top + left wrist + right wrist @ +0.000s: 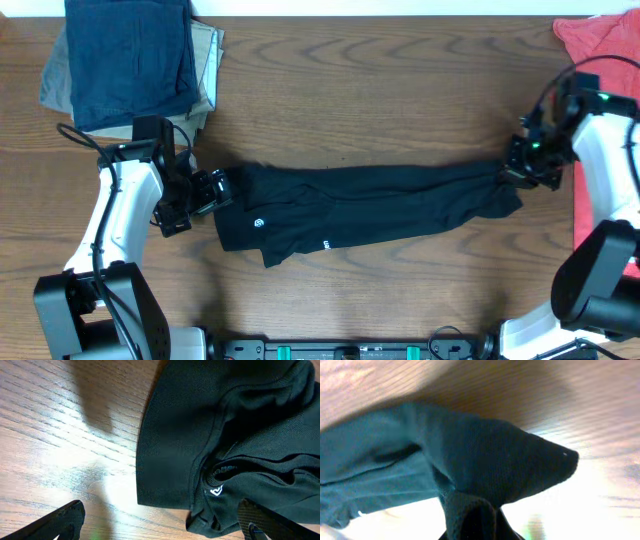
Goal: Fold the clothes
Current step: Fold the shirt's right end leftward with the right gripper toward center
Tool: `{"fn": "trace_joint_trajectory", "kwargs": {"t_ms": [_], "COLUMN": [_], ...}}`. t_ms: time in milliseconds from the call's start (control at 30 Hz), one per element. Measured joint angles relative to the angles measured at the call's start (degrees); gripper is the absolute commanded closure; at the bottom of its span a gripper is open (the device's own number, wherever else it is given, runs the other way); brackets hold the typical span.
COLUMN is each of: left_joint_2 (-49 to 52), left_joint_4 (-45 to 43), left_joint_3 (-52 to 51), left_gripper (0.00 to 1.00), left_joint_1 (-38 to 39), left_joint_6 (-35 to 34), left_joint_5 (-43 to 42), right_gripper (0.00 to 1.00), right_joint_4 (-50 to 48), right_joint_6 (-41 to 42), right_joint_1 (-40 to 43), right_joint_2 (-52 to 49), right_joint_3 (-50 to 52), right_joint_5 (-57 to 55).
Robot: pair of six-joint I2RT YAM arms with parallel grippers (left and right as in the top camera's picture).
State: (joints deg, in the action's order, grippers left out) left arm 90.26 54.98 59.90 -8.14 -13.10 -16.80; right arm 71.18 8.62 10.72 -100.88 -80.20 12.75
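1. Your left arm point(115, 215) comes up from its base at the near-left corner of the table point(400, 90). It bends inward at the wrist, so the left gripper point(212, 190) points right, low over the wood.
2. Its jaws stand wide apart and grip nothing. In the left wrist view one finger point(65, 517) is over bare wood. The other sits at the lower right, against the folds of the black shirt point(220, 425), and the shirt's left edge lies in the gap between them.
3. Your right arm point(610, 160) reaches up the right side from its base at the near-right corner. It turns inward, so the right gripper point(518, 170) faces left at the shirt's right end.
4. That gripper is closed tight on the fabric. In the right wrist view the cloth bunches into a dark pinch at the bottom centre, and one loose corner of it pokes out to the right above the wood. The picture is blurred, so you cannot make out the fingers themselves.
5. The black shirt point(370, 205) lies mid-table as one long, narrow, wrinkled band running from one gripper to the other. It is broader at the left, where a small white logo point(260, 224) shows.
6. A navy-blue garment point(135, 60) lies folded on a khaki garment point(208, 55) at the far-left corner, well apart from the shirt. A coral-red T-shirt point(600, 40) lies at the far-right edge, behind your right arm.
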Motion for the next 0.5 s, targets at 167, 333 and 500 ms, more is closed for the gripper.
{"fn": "trace_joint_trajectory", "kwargs": {"t_ms": [167,333,500], "left_joint_2": [0.0,0.0,0.0], "left_joint_4": [-0.15,-0.15,-0.2], "left_joint_3": [-0.04,-0.07,-0.09], "left_gripper": [0.02,0.02,0.02], "left_joint_1": [0.0,0.0,0.0], "left_joint_6": [0.0,0.0,0.0], "left_joint_5": [0.0,0.0,0.0], "right_gripper": [0.99,0.99,0.99], "right_joint_4": [-1.38,-3.67,-6.8], "right_joint_6": [0.0,0.22,1.73], "right_joint_1": [-8.17,-16.26,-23.47], "right_joint_2": [0.0,0.0,0.0], "right_joint_3": [0.0,0.02,0.26], "right_joint_5": [-0.42,-0.48,-0.7]}}
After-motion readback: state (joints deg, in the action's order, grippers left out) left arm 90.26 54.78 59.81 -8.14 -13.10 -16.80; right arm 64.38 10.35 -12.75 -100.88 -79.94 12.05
